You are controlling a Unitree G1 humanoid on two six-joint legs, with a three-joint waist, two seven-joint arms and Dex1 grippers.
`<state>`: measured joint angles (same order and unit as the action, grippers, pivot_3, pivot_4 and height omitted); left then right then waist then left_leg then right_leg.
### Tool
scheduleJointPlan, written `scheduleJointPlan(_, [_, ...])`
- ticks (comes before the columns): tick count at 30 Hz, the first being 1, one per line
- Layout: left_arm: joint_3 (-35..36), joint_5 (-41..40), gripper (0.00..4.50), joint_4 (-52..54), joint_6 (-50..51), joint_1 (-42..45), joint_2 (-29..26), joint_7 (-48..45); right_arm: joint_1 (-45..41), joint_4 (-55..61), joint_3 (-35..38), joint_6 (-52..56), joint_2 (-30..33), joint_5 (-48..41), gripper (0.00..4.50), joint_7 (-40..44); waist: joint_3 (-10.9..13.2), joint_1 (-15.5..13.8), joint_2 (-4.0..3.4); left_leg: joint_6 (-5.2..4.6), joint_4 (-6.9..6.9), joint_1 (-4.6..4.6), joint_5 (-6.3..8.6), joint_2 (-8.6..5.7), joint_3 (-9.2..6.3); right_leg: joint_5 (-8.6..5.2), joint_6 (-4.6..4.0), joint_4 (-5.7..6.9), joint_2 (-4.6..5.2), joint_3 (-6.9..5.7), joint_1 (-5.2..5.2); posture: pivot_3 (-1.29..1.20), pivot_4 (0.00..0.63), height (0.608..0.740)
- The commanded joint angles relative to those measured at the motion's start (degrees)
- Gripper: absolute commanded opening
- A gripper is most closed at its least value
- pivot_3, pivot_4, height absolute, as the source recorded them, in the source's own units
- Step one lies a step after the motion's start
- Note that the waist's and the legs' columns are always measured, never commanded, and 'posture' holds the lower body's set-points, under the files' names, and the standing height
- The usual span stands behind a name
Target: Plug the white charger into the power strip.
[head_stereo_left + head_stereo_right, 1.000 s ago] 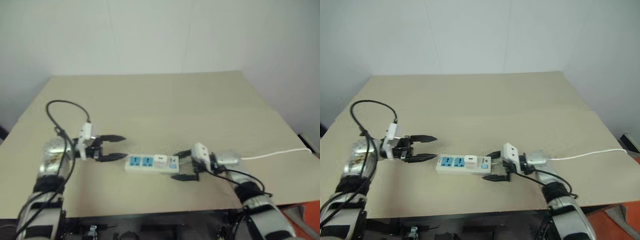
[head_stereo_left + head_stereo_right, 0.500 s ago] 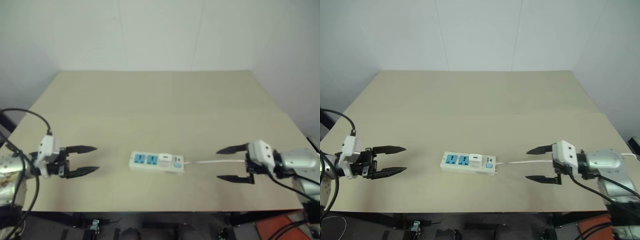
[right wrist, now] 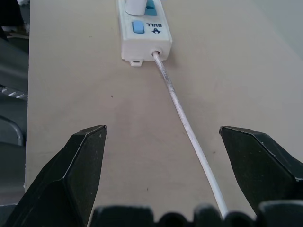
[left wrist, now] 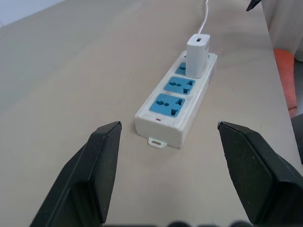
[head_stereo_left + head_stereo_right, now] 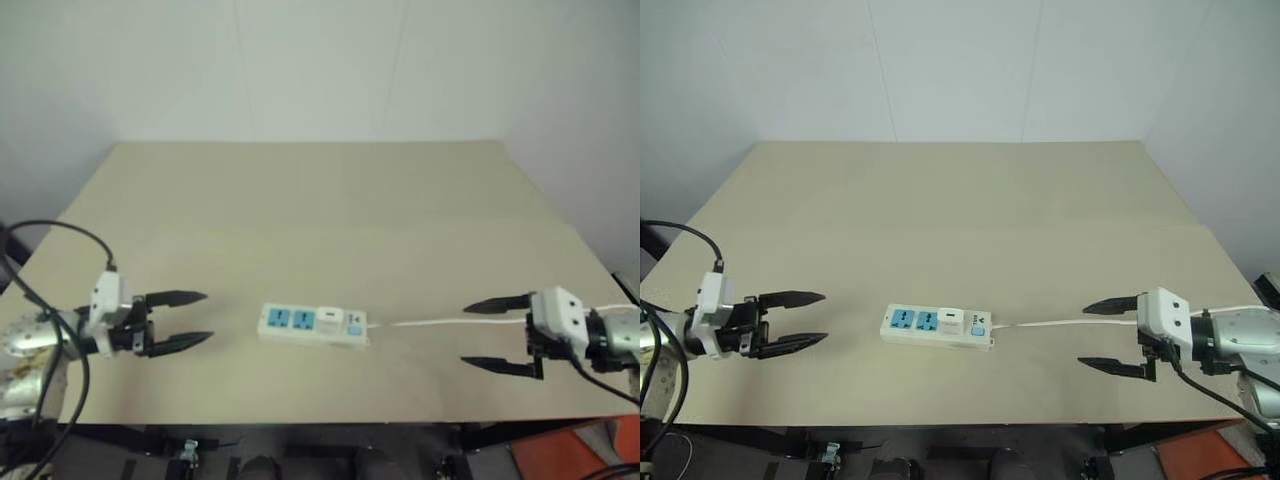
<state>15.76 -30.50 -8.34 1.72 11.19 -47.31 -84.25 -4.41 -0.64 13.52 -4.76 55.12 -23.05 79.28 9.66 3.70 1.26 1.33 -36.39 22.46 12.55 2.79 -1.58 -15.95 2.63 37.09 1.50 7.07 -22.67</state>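
Observation:
The power strip [image 5: 300, 324] lies flat near the table's front edge, with two blue socket faces bare. The white charger [image 5: 328, 320] stands upright in its third socket, the one nearest the cord end; the left wrist view shows this charger [image 4: 197, 54] seated on the strip [image 4: 173, 101]. My left gripper [image 5: 195, 317] is open, level with the strip and well apart from its left end. My right gripper [image 5: 468, 335] is open far off the strip's right end. The thin white cord [image 3: 184, 111] runs from the strip between its fingers.
The beige table [image 5: 960, 210] stretches back to a white wall. Its front edge runs just below both grippers. The cord [image 5: 1050, 324] leads to the right edge. A black cable [image 5: 60, 240] loops over my left arm. Something orange [image 5: 560, 455] sits on the floor at the front right.
Both grippers have drawn back from the strip's ends, the right one farther out to the right. The charger stays in its socket. The head view has also shifted.

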Motion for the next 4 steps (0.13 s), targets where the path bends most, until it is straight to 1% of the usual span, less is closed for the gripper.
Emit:
scheduleJointPlan(1, [-0.18,-1.67,3.52,-0.02,1.39,1.77,-0.13,-0.78,1.59,2.77,3.22,0.88,1.14,-1.38,4.45,-0.99,0.00,-0.07,0.00,0.00,-0.01,-0.02,0.00,0.00,0.00,0.00,0.00,0.00,0.00,0.00,0.03,0.00,0.150,0.740])
scheduleJointPlan(4, [-0.70,-3.68,3.52,-0.49,4.60,2.75,-0.71,-3.17,3.15,4.04,4.29,1.70,1.16,-1.69,4.45,-1.78,0.00,-0.06,0.01,0.00,-0.02,-0.04,0.00,-0.01,0.01,0.00,0.01,0.00,0.00,0.00,0.06,0.00,0.150,0.740])
